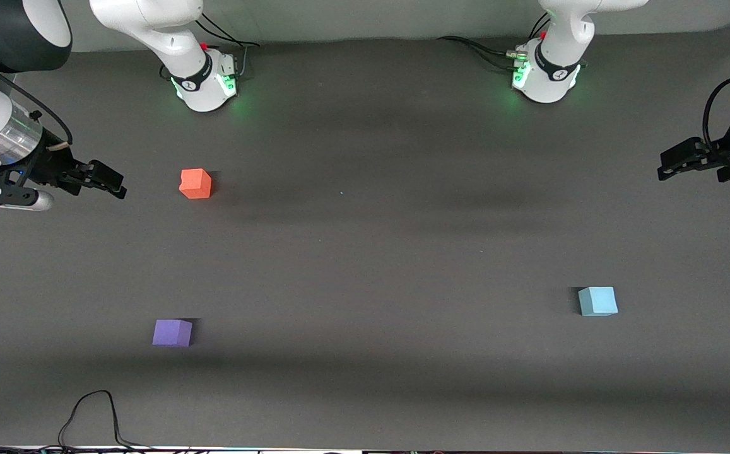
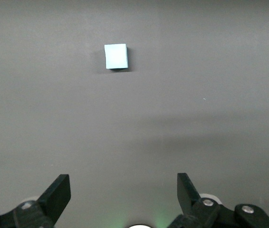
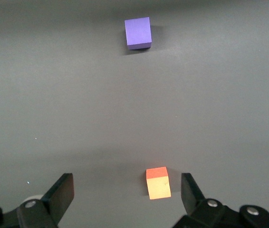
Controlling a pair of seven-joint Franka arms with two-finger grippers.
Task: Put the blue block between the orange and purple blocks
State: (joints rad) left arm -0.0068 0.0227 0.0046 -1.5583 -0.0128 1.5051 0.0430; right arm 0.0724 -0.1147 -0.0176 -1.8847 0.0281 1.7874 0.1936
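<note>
The pale blue block (image 1: pixel 598 301) sits on the dark table toward the left arm's end; it also shows in the left wrist view (image 2: pixel 116 56). The orange block (image 1: pixel 195 183) and the purple block (image 1: pixel 173 332) sit toward the right arm's end, the purple one nearer the front camera. Both show in the right wrist view, purple (image 3: pixel 138 33) and orange (image 3: pixel 158 183). My left gripper (image 1: pixel 671 165) hovers open and empty over bare table in front of its own arm's base. My right gripper (image 1: pixel 115 186) hovers open and empty over the table beside the orange block (image 3: pixel 127 192).
The two arm bases (image 1: pixel 204 85) (image 1: pixel 547 72) stand along the table's edge farthest from the front camera. A black cable (image 1: pixel 93 413) loops onto the table's near edge at the right arm's end. Bare grey table (image 1: pixel 371 265) lies between the blocks.
</note>
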